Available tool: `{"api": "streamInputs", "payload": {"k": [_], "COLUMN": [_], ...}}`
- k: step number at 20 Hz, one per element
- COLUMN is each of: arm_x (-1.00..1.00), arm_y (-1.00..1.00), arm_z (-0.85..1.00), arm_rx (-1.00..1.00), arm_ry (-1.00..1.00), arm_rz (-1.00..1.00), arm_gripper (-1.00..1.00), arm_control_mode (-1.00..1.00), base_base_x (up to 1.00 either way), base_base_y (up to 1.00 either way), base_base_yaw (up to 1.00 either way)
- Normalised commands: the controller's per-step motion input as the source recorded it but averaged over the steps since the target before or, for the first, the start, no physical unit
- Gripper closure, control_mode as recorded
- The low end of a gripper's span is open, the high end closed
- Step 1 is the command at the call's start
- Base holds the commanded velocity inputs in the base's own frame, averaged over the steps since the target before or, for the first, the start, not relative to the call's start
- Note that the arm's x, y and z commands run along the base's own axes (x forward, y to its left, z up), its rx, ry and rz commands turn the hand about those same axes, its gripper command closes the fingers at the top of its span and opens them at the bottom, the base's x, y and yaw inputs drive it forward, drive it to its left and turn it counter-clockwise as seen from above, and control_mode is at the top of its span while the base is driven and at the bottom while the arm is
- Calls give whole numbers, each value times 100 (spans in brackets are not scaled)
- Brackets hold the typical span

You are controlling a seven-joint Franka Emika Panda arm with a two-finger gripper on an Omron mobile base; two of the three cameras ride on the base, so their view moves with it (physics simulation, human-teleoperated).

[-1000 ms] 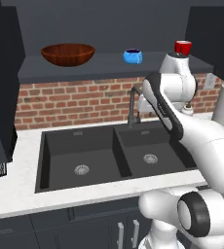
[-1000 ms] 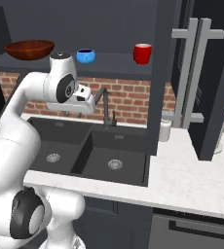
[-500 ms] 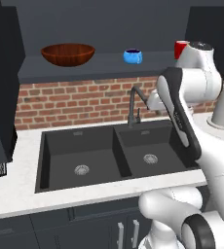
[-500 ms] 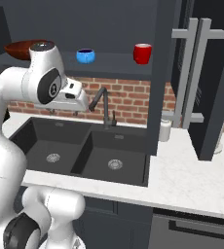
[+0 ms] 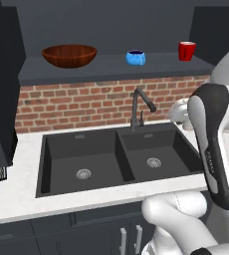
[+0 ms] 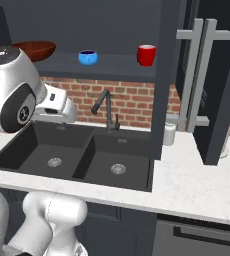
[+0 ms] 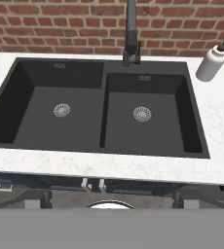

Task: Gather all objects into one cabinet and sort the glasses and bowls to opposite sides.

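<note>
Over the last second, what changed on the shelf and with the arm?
The arm swung away from the red cup, back and down over the sink; the gripper, open and empty, now points at the basin. Unchanged: the red cup on the shelf's right end, the blue bowl mid-shelf, the wooden bowl on the left.

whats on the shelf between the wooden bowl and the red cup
One small blue bowl sits between the wooden bowl and the red cup, apart from both; the rest of that shelf stretch is bare, as both base views show.
</note>
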Motion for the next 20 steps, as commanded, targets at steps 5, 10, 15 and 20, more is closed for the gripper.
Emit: {"api": "streamInputs", "payload": {"k": [5, 10, 15, 20], "arm_x": [-60, 0, 0, 0], "arm_y": [0, 0, 0, 0], "arm_z": [5, 0, 0, 0], "arm_rx": [0, 0, 0, 0], "arm_ry": [-3, 0, 0, 0], "arm_rz": [0, 0, 0, 0], "arm_gripper": [-100, -100, -100, -100], "arm_control_mode": [100, 100, 100, 100], "base_base_x": [-40, -99, -89, -58], "base_base_y": [0, -2, -25, -47], "base_base_yaw": [0, 0, 0, -4]}}
